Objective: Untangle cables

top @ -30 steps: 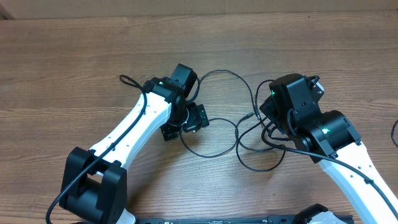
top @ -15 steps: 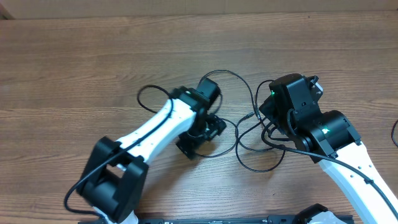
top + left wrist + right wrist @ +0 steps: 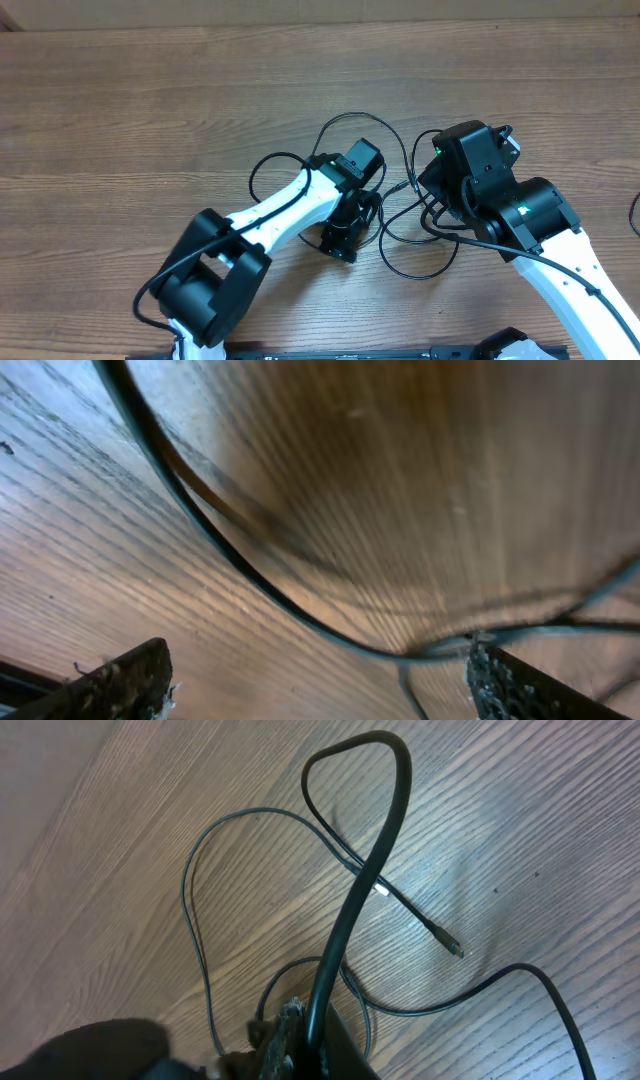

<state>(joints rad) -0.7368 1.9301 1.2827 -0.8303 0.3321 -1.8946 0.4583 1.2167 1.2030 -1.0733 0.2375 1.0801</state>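
Overhead, the cables (image 3: 362, 115) are lying in crossed loops on the tabletop (image 3: 150, 100) between the two arms. The left gripper (image 3: 342, 235) is hovering low over one strand, its jaws standing wide and holding nothing. The right gripper (image 3: 292, 1025) is sitting with jaws fully closed, possibly pinching a strand, though its wrist view is too cramped to say. The left arm is likely needing to centre a single strand before closing, then draw it clear of the crossing.
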